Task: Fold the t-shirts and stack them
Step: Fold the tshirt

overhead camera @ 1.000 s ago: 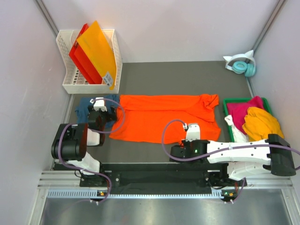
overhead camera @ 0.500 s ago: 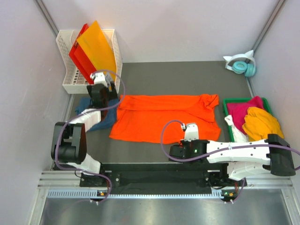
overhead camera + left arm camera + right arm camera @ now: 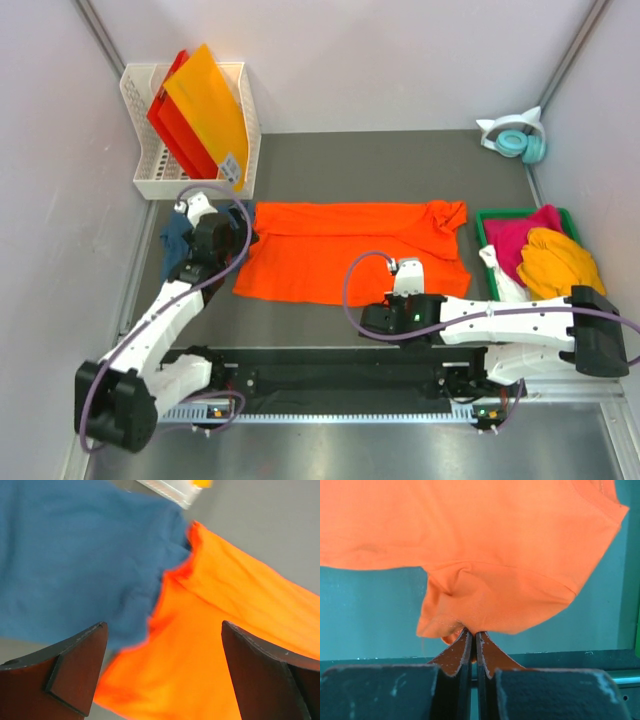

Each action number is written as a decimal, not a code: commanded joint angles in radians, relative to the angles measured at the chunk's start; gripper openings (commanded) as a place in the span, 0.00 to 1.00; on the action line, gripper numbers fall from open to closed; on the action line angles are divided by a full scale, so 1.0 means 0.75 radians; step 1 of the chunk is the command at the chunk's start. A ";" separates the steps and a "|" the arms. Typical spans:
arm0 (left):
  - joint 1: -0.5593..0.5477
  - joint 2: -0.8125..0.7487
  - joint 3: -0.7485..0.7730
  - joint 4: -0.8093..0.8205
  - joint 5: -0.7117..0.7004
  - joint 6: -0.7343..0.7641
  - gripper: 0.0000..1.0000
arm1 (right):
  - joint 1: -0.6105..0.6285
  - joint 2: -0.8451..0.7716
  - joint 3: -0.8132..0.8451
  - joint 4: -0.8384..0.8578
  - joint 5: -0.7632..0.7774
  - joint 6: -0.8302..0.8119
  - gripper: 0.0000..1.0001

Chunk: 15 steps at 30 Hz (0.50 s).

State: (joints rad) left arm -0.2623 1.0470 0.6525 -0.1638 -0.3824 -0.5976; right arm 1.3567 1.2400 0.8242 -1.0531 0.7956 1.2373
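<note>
Orange t-shirt (image 3: 340,250) spread flat across the middle of the table (image 3: 380,165), collar end toward the right. At its near edge, right of middle: right gripper (image 3: 472,637) clamped tight on a bunched fold of orange cloth, jaws pressed together.

Further left: left gripper (image 3: 162,630) spread wide, holding nothing, poised above the meeting of the dark teal-blue t-shirt (image 3: 75,565) and the orange shirt's left edge. Blue cloth partly hidden from above by the left arm.

At the right edge: green tray (image 3: 485,215) heaped with a magenta t-shirt (image 3: 525,235), a yellow-orange t-shirt (image 3: 560,262) and a white t-shirt (image 3: 497,275).

Far left: white basket (image 3: 150,185) with an orange sheet (image 3: 205,100) and a red sheet (image 3: 175,130) leaning inside. Small pale label (image 3: 232,168) at the orange sheet's lower corner, print too small to read.

Far right corner: teal-and-white headphones (image 3: 520,138) with cat ears.
</note>
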 commanded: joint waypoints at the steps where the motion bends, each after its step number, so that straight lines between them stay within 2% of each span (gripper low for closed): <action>1: -0.108 -0.075 0.087 -0.108 0.144 -0.138 0.99 | -0.030 0.003 0.030 0.032 0.056 -0.016 0.00; 2: -0.204 -0.069 0.148 -0.236 0.004 -0.152 0.99 | -0.030 0.009 0.036 0.032 0.060 -0.016 0.00; 4: -0.264 -0.044 0.185 -0.329 -0.162 -0.230 0.99 | -0.032 0.012 0.040 0.032 0.064 -0.012 0.00; 5: -0.292 -0.036 0.212 -0.463 -0.333 -0.410 0.99 | -0.036 0.016 0.046 0.028 0.066 -0.011 0.00; 7: -0.295 0.001 0.257 -0.640 -0.404 -0.614 0.99 | -0.038 0.020 0.053 0.024 0.068 -0.003 0.00; 10: -0.291 0.042 0.253 -0.683 -0.294 -0.698 0.99 | -0.038 0.032 0.065 0.007 0.068 0.013 0.00; 11: -0.272 0.056 0.241 -0.663 -0.233 -0.632 0.99 | -0.038 0.034 0.069 0.003 0.068 0.015 0.00; 12: -0.260 0.074 0.237 -0.572 -0.026 -0.511 0.99 | -0.038 0.038 0.071 -0.001 0.068 0.021 0.00; 15: -0.260 0.150 0.216 -0.545 0.178 -0.459 0.99 | -0.038 0.036 0.073 -0.013 0.068 0.040 0.00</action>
State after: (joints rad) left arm -0.4622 1.1061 0.8154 -0.5709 -0.4767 -0.9703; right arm 1.3399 1.2640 0.8280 -1.0420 0.8120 1.2400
